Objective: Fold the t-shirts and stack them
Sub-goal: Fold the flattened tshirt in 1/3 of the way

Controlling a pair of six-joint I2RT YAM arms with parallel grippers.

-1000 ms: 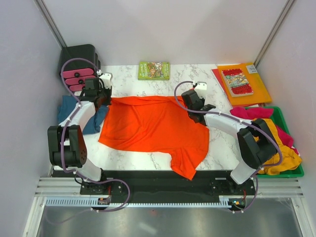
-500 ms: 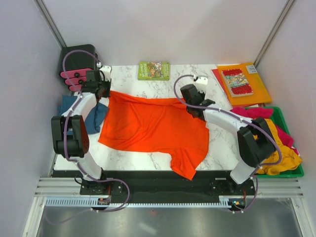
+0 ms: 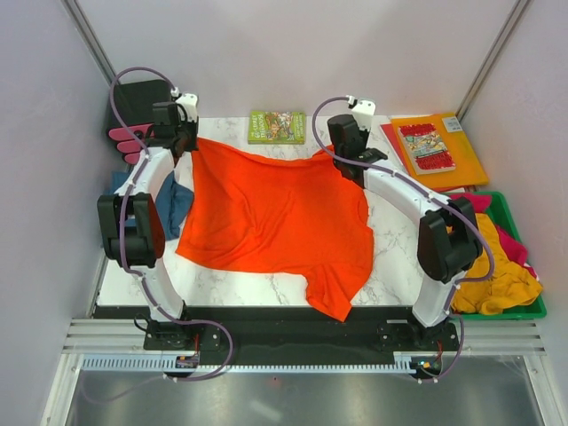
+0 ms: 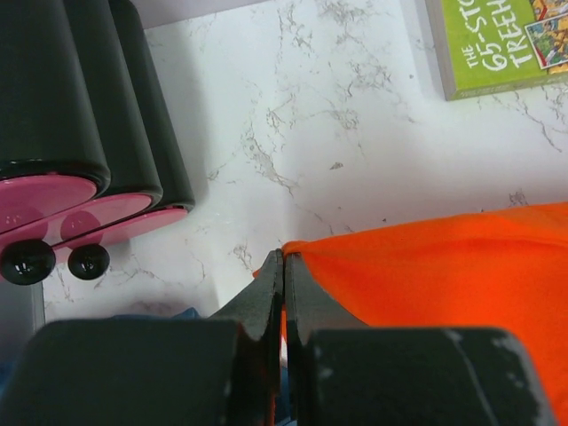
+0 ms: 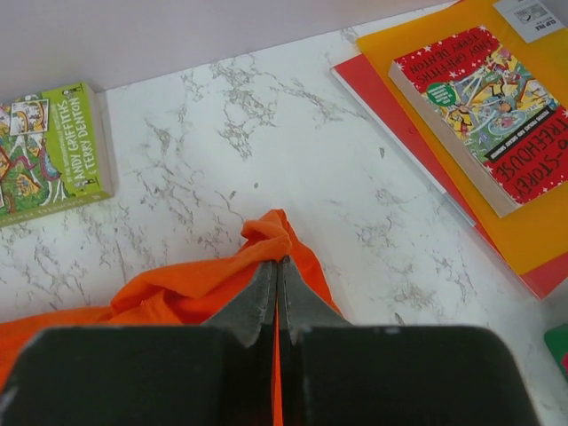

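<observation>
Both my arms stretch out from their bases at the near edge toward the far side. My left arm [image 3: 146, 182] runs nearly straight along the left, and my right arm [image 3: 399, 191] angles in from the right, its wrist turned toward the middle. My left gripper [image 4: 283, 259] has its jaws pressed tight on the far left corner of the orange-red t-shirt [image 3: 275, 213], and my right gripper [image 5: 276, 264] pinches the far right corner just as tightly.

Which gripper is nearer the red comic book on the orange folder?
Right. The right gripper, shut on a far corner of the orange-red t-shirt, sits left of the comic book; the left gripper holds the other far corner, much farther left.
</observation>
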